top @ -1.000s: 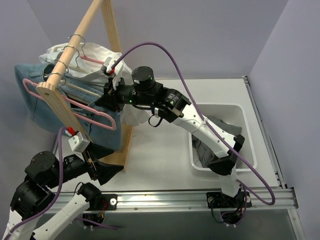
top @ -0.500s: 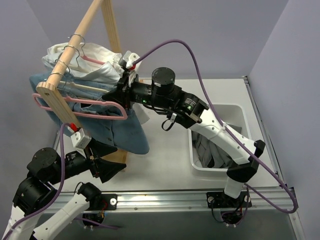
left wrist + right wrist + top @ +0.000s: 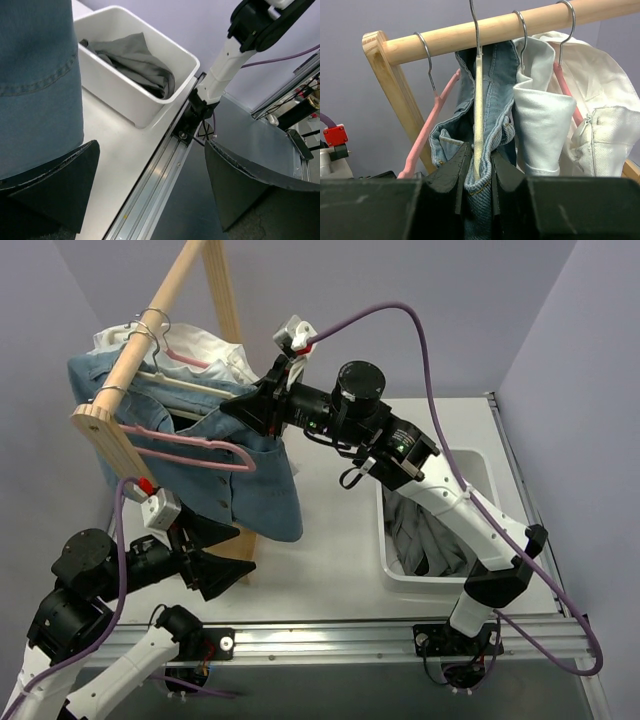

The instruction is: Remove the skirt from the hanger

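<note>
Right hand higher, skirt well apart

The rail is pale, smooth wood. The hanger is glossy pink plastic with a bright metal wire hook. The denim garment is coarse, stitched blue cloth. The skirt is matt grey cloth in a smooth white plastic bin.

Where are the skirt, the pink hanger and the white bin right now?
skirt [image 3: 142, 62]: left wrist view, middle of the crumpled grey cloth.
pink hanger [image 3: 422, 134]: right wrist view, its sloping shoulder arm.
white bin [image 3: 125, 97]: left wrist view, outer side wall.
</note>
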Available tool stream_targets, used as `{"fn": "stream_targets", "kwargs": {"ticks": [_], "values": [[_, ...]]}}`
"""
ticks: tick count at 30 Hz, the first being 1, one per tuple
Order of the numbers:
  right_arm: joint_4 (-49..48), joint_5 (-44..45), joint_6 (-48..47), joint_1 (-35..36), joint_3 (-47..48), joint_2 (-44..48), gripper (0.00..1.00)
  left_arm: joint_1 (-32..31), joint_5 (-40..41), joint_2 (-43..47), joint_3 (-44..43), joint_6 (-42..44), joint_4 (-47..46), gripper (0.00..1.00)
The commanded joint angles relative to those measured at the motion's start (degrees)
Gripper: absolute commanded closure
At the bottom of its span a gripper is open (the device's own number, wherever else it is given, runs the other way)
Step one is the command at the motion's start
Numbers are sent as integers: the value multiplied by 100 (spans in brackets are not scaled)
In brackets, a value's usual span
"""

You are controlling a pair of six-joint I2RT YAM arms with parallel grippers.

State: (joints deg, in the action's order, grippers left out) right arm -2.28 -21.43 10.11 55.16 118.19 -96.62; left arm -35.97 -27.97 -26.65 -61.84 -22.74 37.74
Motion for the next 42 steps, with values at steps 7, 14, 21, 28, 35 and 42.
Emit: {"fn": "stream_targets", "kwargs": {"ticks": [7,14,21,28,35,42], "values": [[-730,200,-35,-40,-630,1320,100,-7,-542,-708,-636,-397,-1285,7],[-142,166,-53,-207,-1165,1874,100,-7,-570,-1254,-1443,-450,-1689,7],[184,393,79,-207,-2421,2884,100,-7,-368,-2130,-2530,-707,-2149,10],[606,675,368,-216,-3143,3641,100,-7,941,-3204,-4247,156,-523,14],[650,798,668,-207,-3162,3931,100,-16,1241,-3539,-4170,437,-407,17],[571,684,888,-198,-3013,3914,100,-16,1320,-3873,-4151,648,-469,18]]}}
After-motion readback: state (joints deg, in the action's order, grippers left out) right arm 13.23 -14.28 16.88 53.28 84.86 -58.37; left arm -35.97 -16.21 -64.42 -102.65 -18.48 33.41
